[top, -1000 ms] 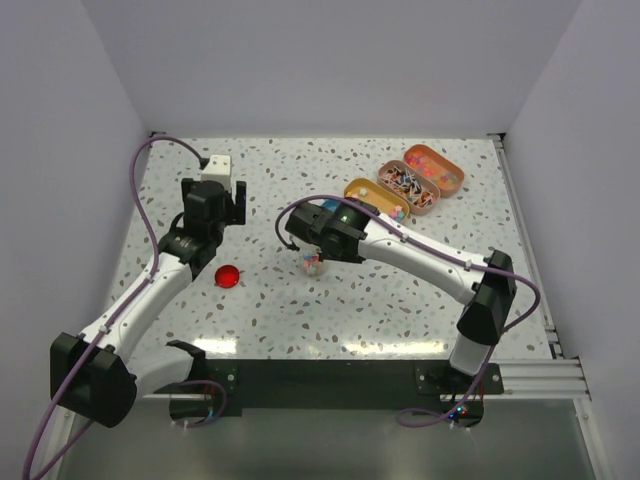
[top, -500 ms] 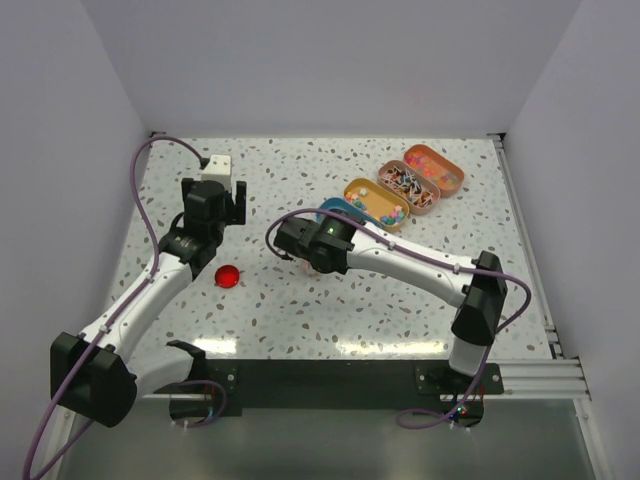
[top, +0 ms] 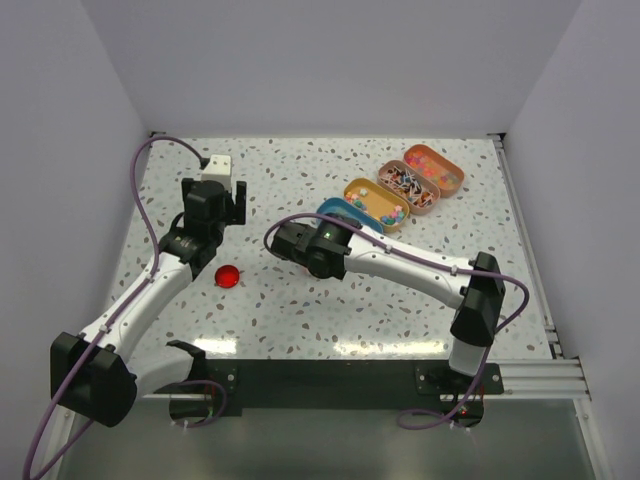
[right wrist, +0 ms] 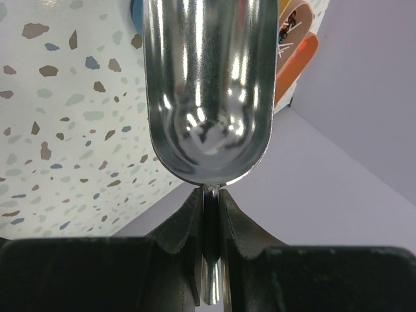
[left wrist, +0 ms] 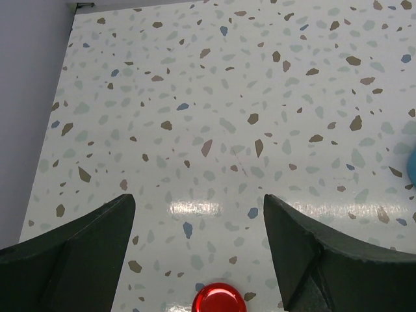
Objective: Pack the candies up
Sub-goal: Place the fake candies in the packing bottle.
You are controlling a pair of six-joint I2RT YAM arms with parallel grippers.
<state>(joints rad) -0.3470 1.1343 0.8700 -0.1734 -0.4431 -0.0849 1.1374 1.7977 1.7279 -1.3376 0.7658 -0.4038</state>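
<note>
Four oval tins stand in a slanting row on the speckled surface, well to the right of the red lid and farther back than it. The candies, small beads of mixed colours, lie in the three tins farthest from the lid. The blue tin, the one nearest the lid, is partly covered by the right arm, and what it contains cannot be made out.

The right hand hangs just to the right of the lid, between it and the blue tin. Its fingers are pressed together on the thin handle of a metal scoop. In the right wrist view the polished bowl of the scoop points away from the hand and shows only reflections, with no sweets in it. Past the bowl's edge, two of the tins show in that view's corner.

The left hand hovers above the surface just behind the lid. Its two dark fingers are spread wide with nothing between them. In the left wrist view the lid lies flat on the surface at the bottom edge, below the gap, touching neither finger.
</note>
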